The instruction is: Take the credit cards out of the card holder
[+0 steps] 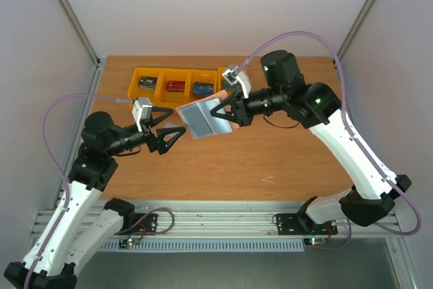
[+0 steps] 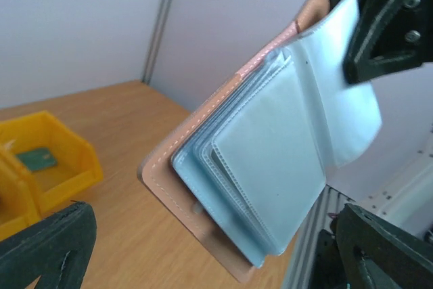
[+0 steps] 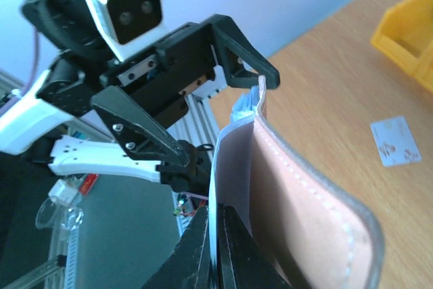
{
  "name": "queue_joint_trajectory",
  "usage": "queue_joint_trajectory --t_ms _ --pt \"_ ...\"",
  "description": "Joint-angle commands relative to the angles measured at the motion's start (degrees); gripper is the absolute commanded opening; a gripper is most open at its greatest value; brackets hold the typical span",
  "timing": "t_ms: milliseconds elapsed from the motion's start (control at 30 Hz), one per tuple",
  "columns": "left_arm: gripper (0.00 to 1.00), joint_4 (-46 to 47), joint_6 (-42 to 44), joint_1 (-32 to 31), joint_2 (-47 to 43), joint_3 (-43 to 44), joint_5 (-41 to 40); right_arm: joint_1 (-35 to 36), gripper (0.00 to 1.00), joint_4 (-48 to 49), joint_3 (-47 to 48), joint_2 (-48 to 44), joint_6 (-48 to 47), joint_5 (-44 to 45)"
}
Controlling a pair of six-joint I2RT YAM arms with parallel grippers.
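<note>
right tool point(image 1: 226, 109) clamped on a holder point(image 1: 203, 118) sleeve, hoisting it off the counter point(image 1: 270, 153), pockets fanned toward left | left tool point(image 1: 174, 139) jaws spread, just beside free edge, likely to pinch contents | one card point(image 3: 396, 141) lies on counter

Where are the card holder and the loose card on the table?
card holder point(image 2: 270, 160): left wrist view, on its blue-grey inner sleeve.
loose card point(image 3: 396, 141): right wrist view, on its middle.
</note>
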Motion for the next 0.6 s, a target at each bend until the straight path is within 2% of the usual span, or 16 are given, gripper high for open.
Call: queue_joint_trajectory --t_ms 0,133,267,333,467,567 --pt "0.98 3.42 -2.09 0.39 -0.73 2.24 8.97 0.14 0.01 -3.13 5.55 -1.21 -4.2 -6.11" --pt "0.99 13.54 -9.16 0.34 -0.58 1.13 11.28 0.16 0.01 -2.28 8.58 -1.24 -3.85 -8.73" --pt "0.99 32.08 -19.83 0.31 1.49 -3.41 14.28 0.13 0.01 0.61 9.2 -1.44 -2.5 -11.03" --pt "0.99 33.13 -23.07 0.27 2.45 -3.47 12.08 0.13 0.01 1.88 9.41 -1.45 -1.98 -11.54" --pt "0.96 35.09 -20.82 -0.38 3.52 -2.5 14.61 0.16 0.01 4.11 9.6 -1.13 -1.7 -12.26" --pt "0.82 35.72 -20.01 -1.51 4.56 -2.45 14.0 0.13 0.01 5.58 9.58 -0.23 -1.48 -13.32"
